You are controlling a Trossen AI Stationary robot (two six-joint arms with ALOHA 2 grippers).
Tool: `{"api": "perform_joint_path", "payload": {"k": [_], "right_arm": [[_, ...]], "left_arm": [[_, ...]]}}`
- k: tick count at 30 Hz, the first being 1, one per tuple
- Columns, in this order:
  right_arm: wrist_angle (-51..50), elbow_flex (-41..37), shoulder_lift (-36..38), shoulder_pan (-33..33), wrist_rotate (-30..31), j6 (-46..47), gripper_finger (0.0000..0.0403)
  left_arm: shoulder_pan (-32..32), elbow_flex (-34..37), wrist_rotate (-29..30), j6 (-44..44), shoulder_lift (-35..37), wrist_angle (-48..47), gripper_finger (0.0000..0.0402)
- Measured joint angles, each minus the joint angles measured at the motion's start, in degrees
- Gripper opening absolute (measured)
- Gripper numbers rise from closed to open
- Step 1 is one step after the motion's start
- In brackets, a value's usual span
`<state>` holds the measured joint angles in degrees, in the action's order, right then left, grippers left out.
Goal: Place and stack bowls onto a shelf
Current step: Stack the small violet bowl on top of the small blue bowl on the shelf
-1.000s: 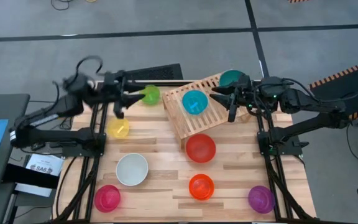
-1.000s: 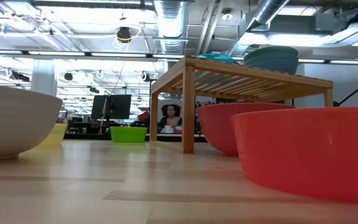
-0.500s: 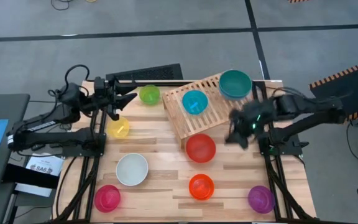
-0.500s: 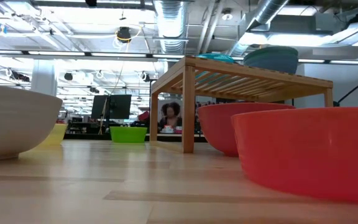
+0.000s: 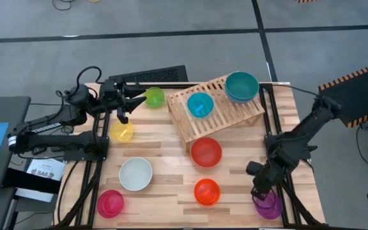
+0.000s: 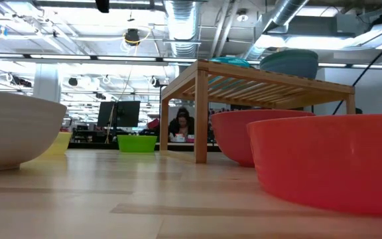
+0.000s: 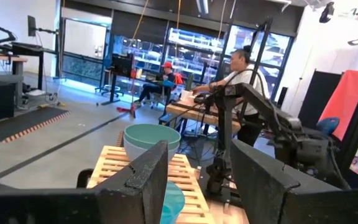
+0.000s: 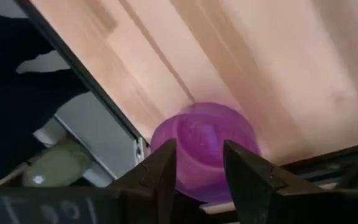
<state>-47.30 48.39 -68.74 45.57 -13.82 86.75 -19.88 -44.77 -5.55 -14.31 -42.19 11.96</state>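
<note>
The right hand (image 5: 259,190) is held low over the front right corner of the counter (image 5: 165,166), directly above the purple bowl (image 5: 268,204); in the right wrist view its fingers (image 8: 166,167) are seen parted to a narrow gap with that purple bowl (image 8: 204,146) lying between and below them, not gripped. The left hand (image 5: 133,102) is poised at the back left of the counter, just beside the green bowl (image 5: 154,97), its fingers partly open and empty.

The wooden slatted shelf (image 5: 235,114) is set askew at the back centre. A large teal bowl (image 5: 242,86) is placed on its rear right corner, and a smaller light blue bowl (image 5: 200,105) is placed near its middle. On the counter, a large red bowl (image 5: 206,153) is found touching the shelf's front edge, an orange bowl (image 5: 206,191) before it, a white bowl (image 5: 135,174) to the left, a pink bowl (image 5: 110,203) at the front left corner, and a yellow bowl (image 5: 121,132) near the left hand.
</note>
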Motion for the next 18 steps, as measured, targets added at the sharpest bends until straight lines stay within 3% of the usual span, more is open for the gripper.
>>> {"api": "perform_joint_path", "payload": {"k": [6, 18], "right_arm": [[0.98, -5.94, -0.02, 6.25, -3.64, 10.25, 0.0156], [5.58, -9.69, -2.52, 8.7, -5.47, 13.3, 0.0156]], "left_arm": [[-0.01, 0.0, 0.13, 0.04, -0.19, 0.06, 0.0157], [-0.02, 0.0, 0.42, 0.04, -0.21, -0.02, 0.0157]]}}
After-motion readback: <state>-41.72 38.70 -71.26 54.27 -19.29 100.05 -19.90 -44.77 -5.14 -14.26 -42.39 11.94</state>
